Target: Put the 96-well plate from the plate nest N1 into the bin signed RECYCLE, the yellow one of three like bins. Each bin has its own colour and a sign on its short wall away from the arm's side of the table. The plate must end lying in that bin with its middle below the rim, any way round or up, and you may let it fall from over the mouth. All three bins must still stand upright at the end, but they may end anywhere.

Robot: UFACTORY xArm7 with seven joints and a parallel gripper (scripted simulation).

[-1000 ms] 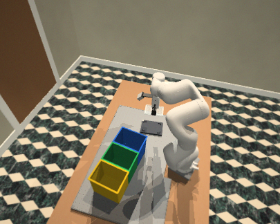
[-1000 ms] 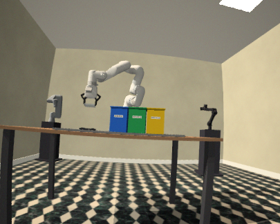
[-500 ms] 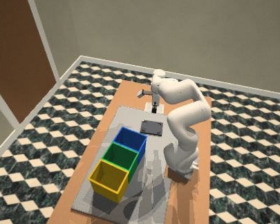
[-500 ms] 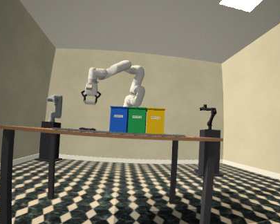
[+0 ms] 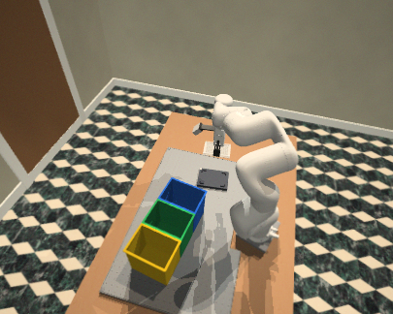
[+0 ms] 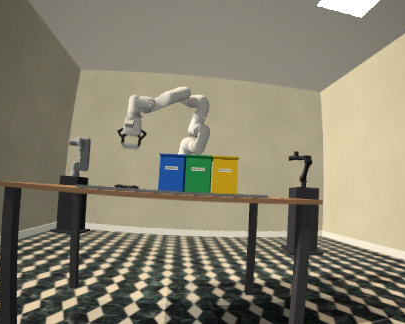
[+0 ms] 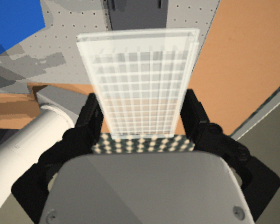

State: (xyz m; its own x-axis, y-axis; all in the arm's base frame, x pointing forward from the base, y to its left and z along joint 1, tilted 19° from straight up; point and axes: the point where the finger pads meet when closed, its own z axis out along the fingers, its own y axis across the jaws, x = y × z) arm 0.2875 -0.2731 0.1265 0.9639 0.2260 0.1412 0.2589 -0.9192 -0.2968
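My gripper (image 7: 141, 101) is shut on the clear 96-well plate (image 7: 139, 82), which fills the middle of the wrist view. In the top view the gripper (image 5: 217, 146) hangs high over the far end of the table with the plate between its fingers. In the exterior view the gripper (image 6: 131, 140) holds the plate well above the table, left of the bins. The dark plate nest N1 (image 5: 212, 178) lies empty on the grey mat. The yellow RECYCLE bin (image 5: 153, 252) (image 6: 224, 174) stands at the near end of the bin row, farthest from the gripper.
A green bin (image 5: 171, 220) and a blue bin (image 5: 183, 196) stand in a row with the yellow one, all upright. The arm's base (image 5: 255, 228) stands at the table's right side. Two small stands (image 6: 79, 157) (image 6: 301, 167) flank the table.
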